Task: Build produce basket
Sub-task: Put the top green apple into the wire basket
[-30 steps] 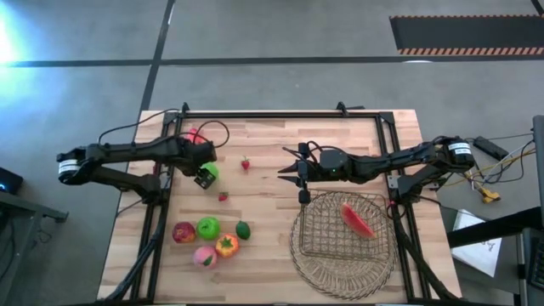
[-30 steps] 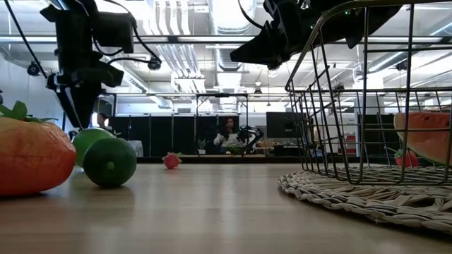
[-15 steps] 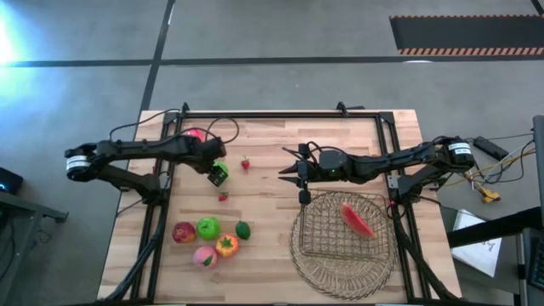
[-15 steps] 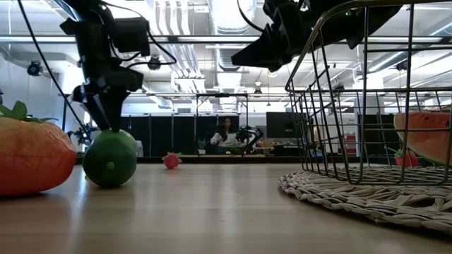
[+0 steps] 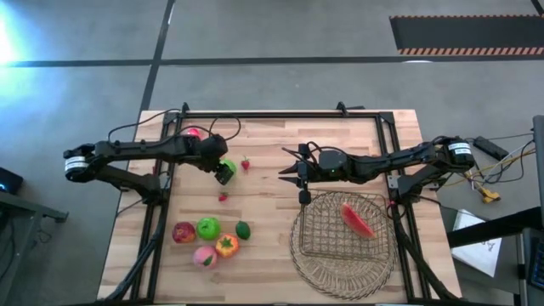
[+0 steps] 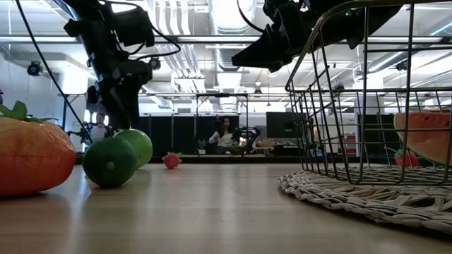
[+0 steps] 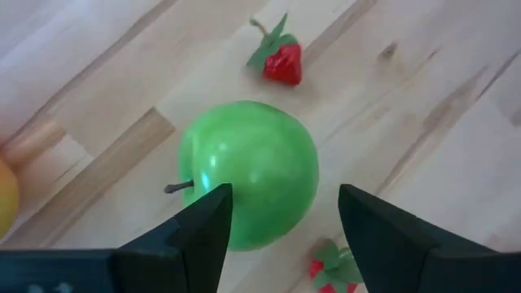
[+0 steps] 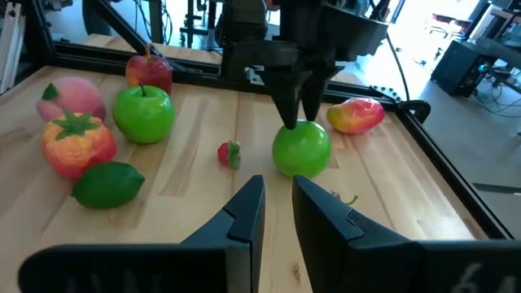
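left tool [image 7: 281, 213], fingers apart, poised directly over green apple [image 7: 248, 172] standing on tabletop [image 5: 272, 217], one finger to each side, not yet clamped; strawberry [image 7: 279, 61] just beyond; right tool [image 5: 285, 172], fingers together, nearer the wire basket [image 5: 340, 246] holding a watermelon slice [image 5: 358, 219].

The basket [image 5: 342, 223] is sitting on a mat [image 5: 343, 268] at the desk's [image 5: 280, 144] four o'clock, holding one long piece [image 5: 358, 219]. A fruit cluster [image 5: 210, 239] is lying at eight o'clock. An apple [image 5: 224, 167] is resting at ten o'clock under the left claw [image 5: 223, 172], two berries [image 5: 246, 163] just beside it.
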